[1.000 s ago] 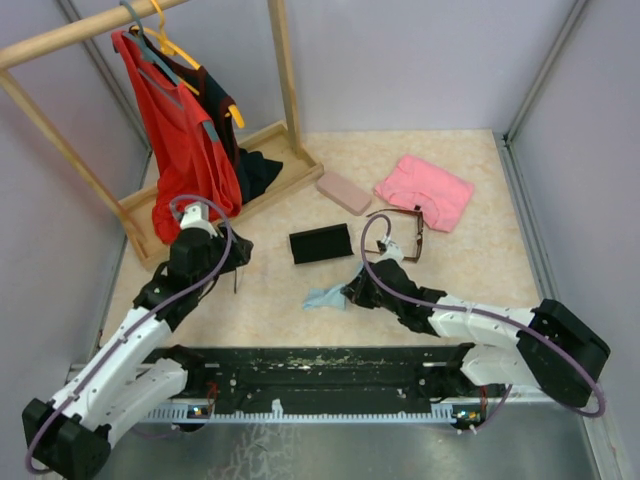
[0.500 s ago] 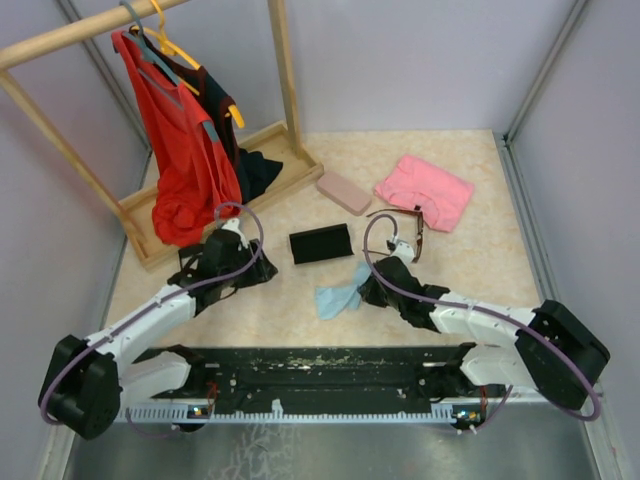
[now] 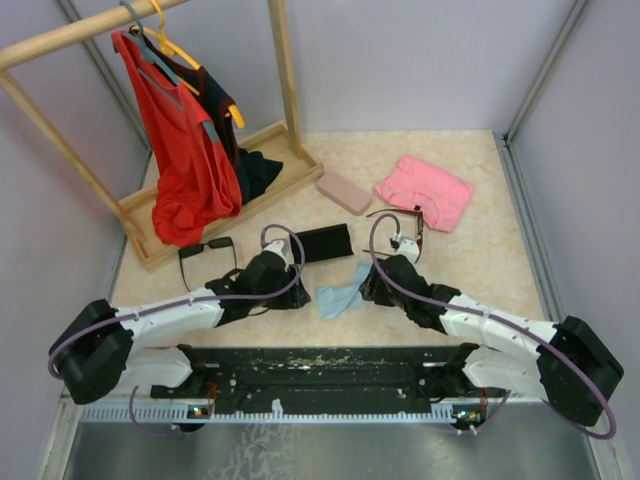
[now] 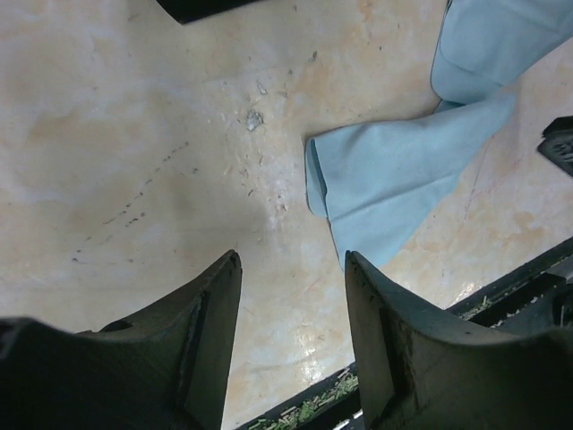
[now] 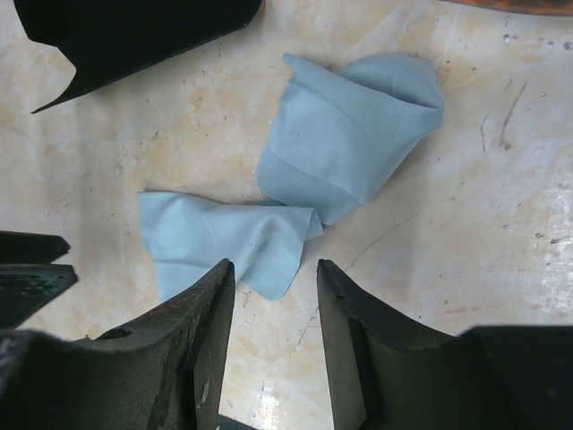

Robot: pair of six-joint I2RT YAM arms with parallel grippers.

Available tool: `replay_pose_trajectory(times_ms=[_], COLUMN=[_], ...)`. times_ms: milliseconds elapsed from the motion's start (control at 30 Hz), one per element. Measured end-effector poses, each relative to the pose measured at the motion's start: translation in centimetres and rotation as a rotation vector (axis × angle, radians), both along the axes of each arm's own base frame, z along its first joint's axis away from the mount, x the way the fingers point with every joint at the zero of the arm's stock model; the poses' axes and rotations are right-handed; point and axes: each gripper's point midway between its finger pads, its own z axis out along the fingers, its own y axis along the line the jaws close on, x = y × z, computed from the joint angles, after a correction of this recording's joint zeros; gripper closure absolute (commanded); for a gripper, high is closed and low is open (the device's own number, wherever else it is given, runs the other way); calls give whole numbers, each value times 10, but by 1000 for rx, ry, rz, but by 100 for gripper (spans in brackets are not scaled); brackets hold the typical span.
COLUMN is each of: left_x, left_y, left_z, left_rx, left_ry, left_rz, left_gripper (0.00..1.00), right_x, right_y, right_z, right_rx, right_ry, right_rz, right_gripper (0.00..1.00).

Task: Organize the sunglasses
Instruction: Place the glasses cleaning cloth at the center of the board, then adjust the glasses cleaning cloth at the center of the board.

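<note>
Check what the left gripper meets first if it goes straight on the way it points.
Likely the blue cloth: its near corner lies just ahead of the open left gripper, in line with one finger. Between the fingers is bare table, which it may touch first; depth is unclear.

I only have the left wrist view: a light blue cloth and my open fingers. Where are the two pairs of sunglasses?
Observer: The black-framed sunglasses with dark lenses lie to the left of your left gripper, near the wooden rack base.
Operator: And the other pair?
Observer: The thin reddish-brown-framed glasses lie just beyond the right gripper, beside the folded pink cloth.
Operator: Is the right gripper holding anything?
Observer: No. Its wrist view shows it open, with nothing between its fingers and the crumpled light blue cloth below it.
</note>
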Motion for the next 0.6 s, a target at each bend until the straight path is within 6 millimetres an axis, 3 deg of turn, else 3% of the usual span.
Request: replay_pose_trajectory(times_ms=[167, 400, 600], left_x=[-16, -26, -33], left_y=[-15, -44, -49], left_z=[-15, -16, -31], left_rx=[64, 146, 253], left_ry=[18, 6, 22], left_rz=[-29, -22, 4], left_gripper=[50, 54, 55], right_x=[-2, -11, -14], right_y=[-8, -27, -39], right_z=[8, 8, 12], right_rx=[1, 4, 15], right_ry=[-25, -53, -89], right_rz=[-15, -54, -82], right_gripper=[57, 58, 58])
